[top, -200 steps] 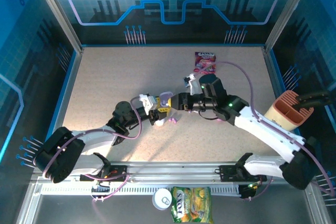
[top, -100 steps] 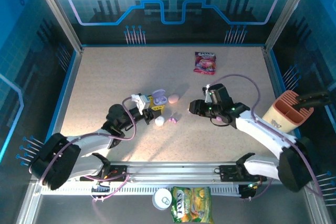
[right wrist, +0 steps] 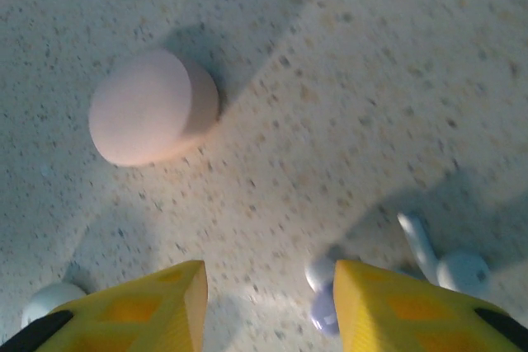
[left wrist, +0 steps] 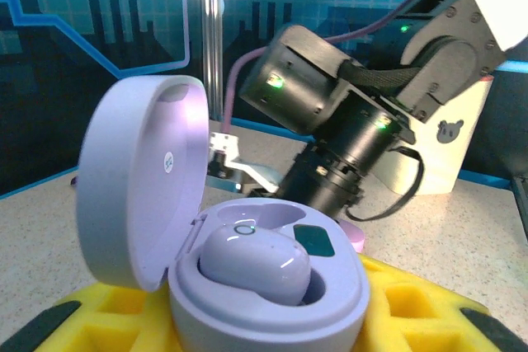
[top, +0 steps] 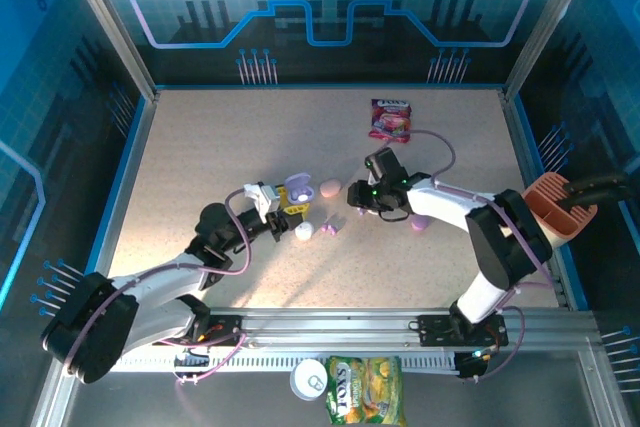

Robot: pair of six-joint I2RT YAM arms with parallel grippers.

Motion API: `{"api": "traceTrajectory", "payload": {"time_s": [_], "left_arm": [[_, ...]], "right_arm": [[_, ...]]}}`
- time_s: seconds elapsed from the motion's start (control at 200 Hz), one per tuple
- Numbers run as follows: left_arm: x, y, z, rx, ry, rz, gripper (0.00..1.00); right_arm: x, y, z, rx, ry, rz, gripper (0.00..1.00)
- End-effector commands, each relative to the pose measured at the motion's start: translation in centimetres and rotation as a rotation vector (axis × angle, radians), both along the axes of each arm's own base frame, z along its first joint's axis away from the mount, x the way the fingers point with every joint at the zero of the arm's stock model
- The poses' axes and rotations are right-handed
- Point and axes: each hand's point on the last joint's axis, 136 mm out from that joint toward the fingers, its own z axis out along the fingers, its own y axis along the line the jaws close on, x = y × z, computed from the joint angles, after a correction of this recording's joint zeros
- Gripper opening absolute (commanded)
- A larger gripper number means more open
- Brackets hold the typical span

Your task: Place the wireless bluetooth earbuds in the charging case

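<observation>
Hovering spread open, right gripper (right wrist: 268, 286) has earbuds (right wrist: 460, 271) just beside one tip, partly inside gap; left gripper (top: 286, 206) pinches open charging case (left wrist: 264, 290).

One open case (left wrist: 264, 286), two snack packets (top: 390, 119) (top: 362, 390), one can (top: 312, 379)

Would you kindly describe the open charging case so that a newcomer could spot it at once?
Follow the left arm to its tip: the open lilac case sits in the left gripper. Unlike the solid pink sponge beside it, its lid stands up and one bud is seated inside.
</observation>
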Motion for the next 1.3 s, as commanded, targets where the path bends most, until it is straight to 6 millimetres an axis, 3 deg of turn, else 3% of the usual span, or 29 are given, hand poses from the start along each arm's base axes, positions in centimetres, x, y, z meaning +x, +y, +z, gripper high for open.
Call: {"api": "traceTrajectory", "payload": {"time_s": [0.0, 0.29, 0.99, 1.146, 1.296], "left_arm": [[-0.4, 0.4, -0.2, 0.006, 0.001, 0.002, 0.33], [-0.6, 0.4, -0.3, 0.011, 0.003, -0.001, 0.33], [-0.7, 0.1, -0.1, 0.001, 0.011, -0.025, 0.33], [-0.6, 0.0, -0.1, -0.002, 0.016, -0.028, 0.33], [-0.4, -0.1, -0.2, -0.005, 0.018, -0.024, 0.33]], "right_arm": [[1.0, 1.1, -0.6, -0.030, -0.011, 0.037, 0.45], [0.2, 2.2, -2.0, -0.083, 0.053, 0.081, 0.46], [-3.8, 0.1, -2.4, -0.139, 0.100, 0.097, 0.49], [-4.1, 0.1, -1.6, -0.154, 0.071, 0.114, 0.49], [-3.2, -0.3, -0.3, -0.213, 0.014, 0.132, 0.50]]}}
